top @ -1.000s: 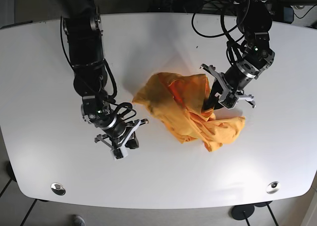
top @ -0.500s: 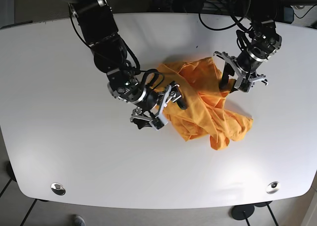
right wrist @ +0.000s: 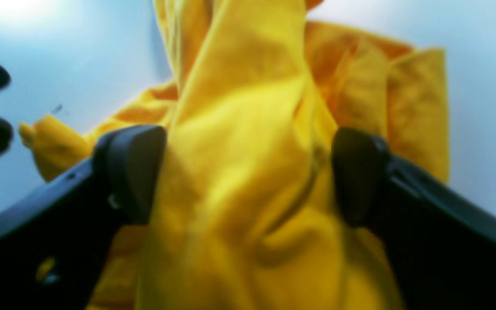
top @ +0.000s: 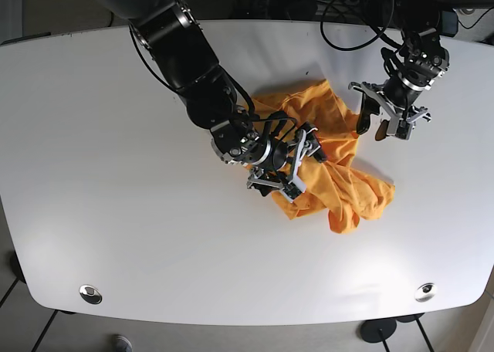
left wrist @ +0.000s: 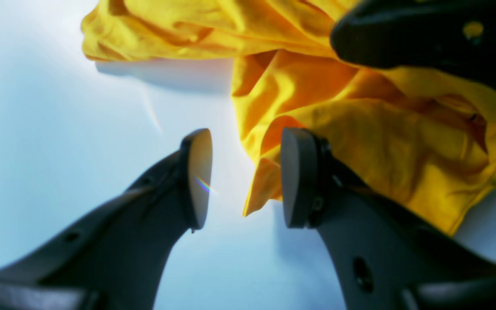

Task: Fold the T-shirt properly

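The orange T-shirt (top: 340,178) lies crumpled right of the table's middle. My right gripper (top: 296,165) is low over its left part. In the right wrist view its jaws stand wide open astride a raised ridge of the shirt (right wrist: 239,129), not closed on it. My left gripper (top: 373,126) is open at the shirt's upper right edge. In the left wrist view (left wrist: 246,176) a loose corner of the shirt (left wrist: 360,142) hangs between the pads, close to the right pad (left wrist: 295,176), without being pinched.
The white table (top: 116,213) lies around the shirt on all sides. Two metal inserts (top: 90,293) sit near its front edge. A dark blurred part of the other arm (left wrist: 424,38) hangs over the shirt in the left wrist view.
My right gripper has moved right, farther onto the shirt. My left gripper has let go of the shirt's edge and shifted slightly right. The shirt's top has been drawn up and right.
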